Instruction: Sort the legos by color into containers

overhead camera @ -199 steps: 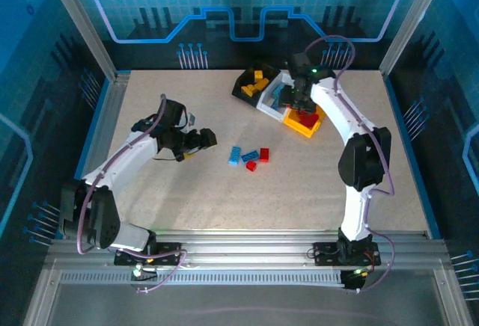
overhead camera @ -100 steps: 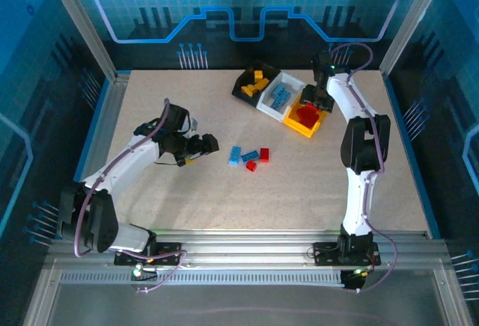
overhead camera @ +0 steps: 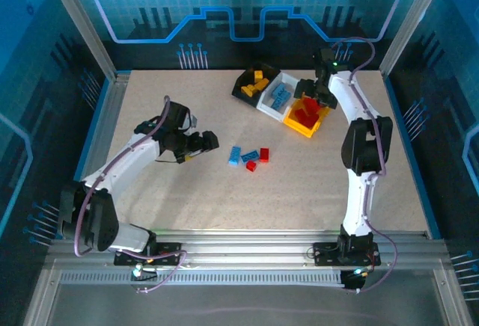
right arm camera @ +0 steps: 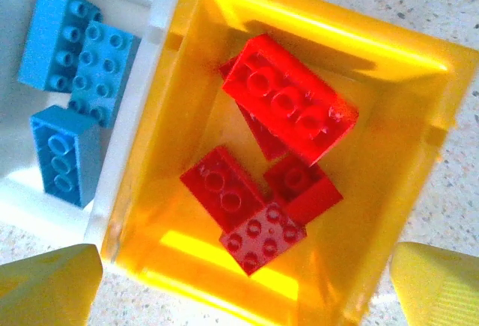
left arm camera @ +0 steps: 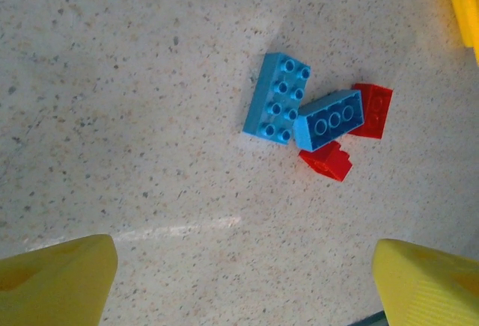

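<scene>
Two blue and two red legos lie clustered mid-table: a light-blue brick [left arm camera: 277, 98] [overhead camera: 235, 155], a darker blue brick [left arm camera: 329, 120], a red brick [left arm camera: 372, 111] and a red brick [left arm camera: 327, 160]. My left gripper [overhead camera: 203, 145] [left arm camera: 239, 285] hovers open just left of them, holding nothing. The containers stand in a row at the back: the black bin [overhead camera: 241, 90] holds yellow bricks, the white bin [overhead camera: 268, 103] [right arm camera: 142, 117] blue bricks [right arm camera: 63, 42], the yellow bin [overhead camera: 296, 122] [right arm camera: 314, 27] several red bricks [right arm camera: 288, 105]. My right gripper [overhead camera: 314, 98] [right arm camera: 239, 285] hangs open and empty over the yellow bin.
Bare speckled tabletop [overhead camera: 194, 199] surrounds the loose cluster. Aluminium frame rails [overhead camera: 105, 117] bound the table at left and right. The yellow bin's corner [left arm camera: 465, 4] shows beyond the cluster in the left wrist view.
My right gripper has shifted right, from above the white bin's edge to above the yellow bin, and spread its jaws. The left gripper has edged slightly toward the cluster.
</scene>
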You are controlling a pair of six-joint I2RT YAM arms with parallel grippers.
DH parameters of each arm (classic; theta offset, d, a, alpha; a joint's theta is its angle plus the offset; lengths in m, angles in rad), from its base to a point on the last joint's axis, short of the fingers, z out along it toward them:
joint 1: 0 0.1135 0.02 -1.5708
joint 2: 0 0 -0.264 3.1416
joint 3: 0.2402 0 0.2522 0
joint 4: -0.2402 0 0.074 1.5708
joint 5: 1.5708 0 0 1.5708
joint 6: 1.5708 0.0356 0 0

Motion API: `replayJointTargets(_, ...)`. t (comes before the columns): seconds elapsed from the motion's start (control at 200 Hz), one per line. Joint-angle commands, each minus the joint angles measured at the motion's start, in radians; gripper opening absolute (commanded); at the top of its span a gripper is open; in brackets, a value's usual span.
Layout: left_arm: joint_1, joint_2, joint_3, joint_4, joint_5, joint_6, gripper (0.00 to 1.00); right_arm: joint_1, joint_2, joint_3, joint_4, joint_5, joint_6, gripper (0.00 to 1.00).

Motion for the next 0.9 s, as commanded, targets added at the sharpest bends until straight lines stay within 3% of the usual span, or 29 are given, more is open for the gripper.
replayJointTargets(0.0, -0.013, 0.034, 0.036, 0.024, -0.018, -0.021, 0.89, -0.011, -0.172, -0.140, 0.075, -0.034, 0.012, 1.00)
replayJointTargets(0.17, -0.030, 0.049, 0.043, 0.030, -0.026, -0.027, 0.90, -0.056, -0.313, -0.352, 0.220, -0.289, 0.017, 1.00)
replayJointTargets(0.485, -0.057, 0.050, 0.020, 0.048, -0.023, -0.040, 0.99, 0.025, -0.446, -0.490, 0.129, -0.420, -0.147, 0.92)
replayJointTargets(0.72, -0.061, 0.037, -0.018, 0.082, -0.023, -0.063, 0.99, 0.278, -0.394, -0.497, 0.002, -0.239, -0.298, 0.84)
replayJointTargets(0.896, -0.062, 0.000, -0.073, 0.120, -0.032, -0.099, 0.99, 0.405, -0.325, -0.502, 0.008, -0.154, -0.345, 0.79)
